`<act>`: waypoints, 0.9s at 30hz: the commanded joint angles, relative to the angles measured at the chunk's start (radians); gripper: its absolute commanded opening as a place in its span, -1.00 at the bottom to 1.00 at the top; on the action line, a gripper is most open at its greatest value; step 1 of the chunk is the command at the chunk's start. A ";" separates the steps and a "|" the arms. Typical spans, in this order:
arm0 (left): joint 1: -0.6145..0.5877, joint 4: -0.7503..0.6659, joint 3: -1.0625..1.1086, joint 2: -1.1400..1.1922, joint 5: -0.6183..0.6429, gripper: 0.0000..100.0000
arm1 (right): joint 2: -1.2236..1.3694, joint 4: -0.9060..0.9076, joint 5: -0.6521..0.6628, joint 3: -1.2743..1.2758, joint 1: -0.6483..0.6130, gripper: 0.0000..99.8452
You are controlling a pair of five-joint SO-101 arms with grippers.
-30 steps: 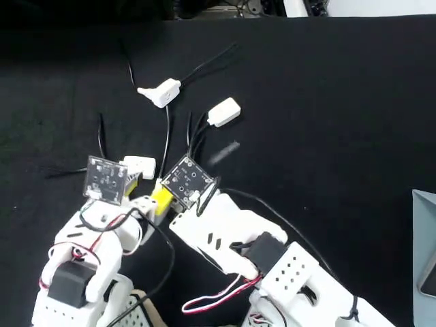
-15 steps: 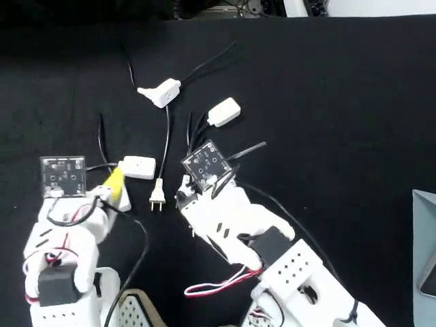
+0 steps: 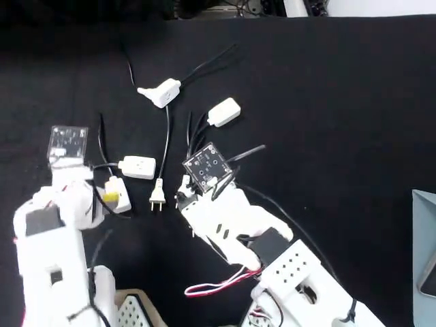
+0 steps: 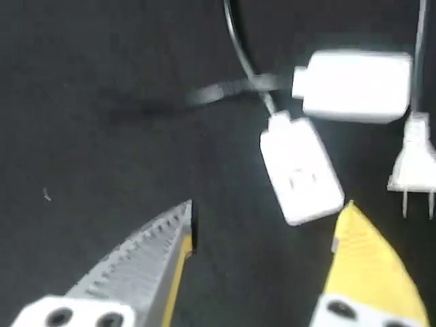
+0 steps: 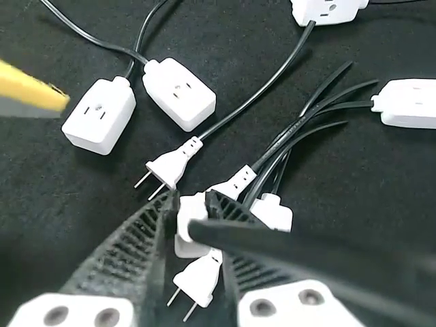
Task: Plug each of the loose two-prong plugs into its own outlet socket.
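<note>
The black table (image 3: 327, 102) carries all the things. The left arm (image 3: 54, 238) stands at its near left side, and the left gripper (image 4: 269, 211) hangs with its fingers wide apart just over a white socket (image 4: 302, 178). The right arm (image 3: 238, 225) is beside it, and the right gripper (image 5: 189, 204) has its fingers closed on a white plug (image 5: 193, 216). A second socket (image 3: 138, 166) lies just beside the first one. A loose plug (image 3: 157, 197) lies between the two grippers, its prongs pointing toward the arms
</note>
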 commanded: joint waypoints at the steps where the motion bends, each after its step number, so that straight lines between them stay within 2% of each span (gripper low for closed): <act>1: -0.007 -0.094 -0.128 0.267 0.060 -0.35 | 0.004 -0.017 -0.009 -0.005 0.020 -0.98; 9: 0.140 -0.233 -0.214 0.641 0.233 -0.36 | 0.004 -0.020 -0.009 0.004 0.020 -0.98; 14: 0.163 -0.313 -0.257 0.799 0.261 -0.39 | 0.004 -0.018 -0.009 0.004 0.020 -0.98; 18: 0.091 -0.342 -0.295 0.875 0.244 -0.63 | 0.004 -0.018 -0.009 0.004 0.020 -0.98; 22: 0.038 -0.341 -0.303 0.884 0.140 -0.78 | 0.004 -0.017 -0.009 0.004 0.020 -0.98; 27: 0.015 -0.161 -0.349 0.766 0.058 -0.88 | 0.004 -0.017 -0.009 0.004 0.020 -0.98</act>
